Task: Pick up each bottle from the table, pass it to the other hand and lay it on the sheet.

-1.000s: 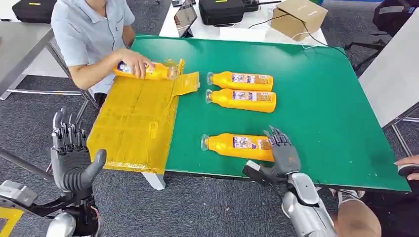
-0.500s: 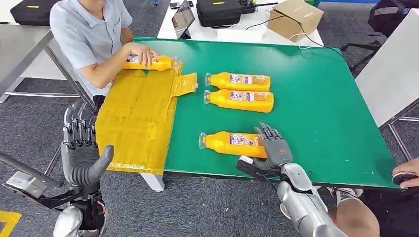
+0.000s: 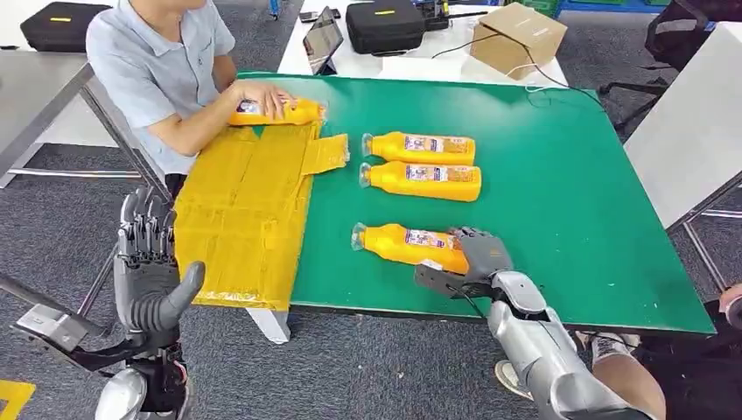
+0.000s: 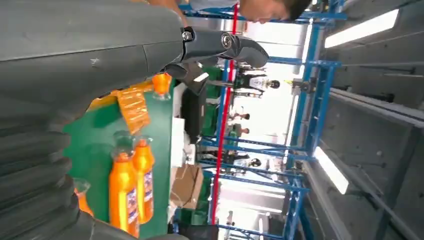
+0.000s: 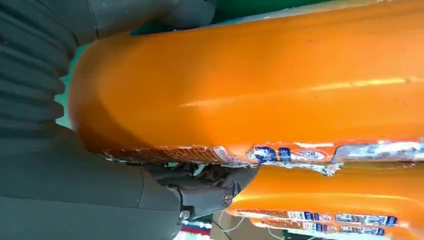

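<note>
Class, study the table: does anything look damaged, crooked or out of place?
The yellow sheet is creased, a torn flap juts from its far corner, and its near edge overhangs the green table. The bottles lie neatly.

Four orange bottles (image 3: pixel 423 149), one yellow sheet (image 3: pixel 241 210), one cardboard box (image 3: pixel 518 28).

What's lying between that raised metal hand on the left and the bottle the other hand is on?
In the head view, the yellow sheet and a strip of green table lie between the left hand and the near bottle.
</note>
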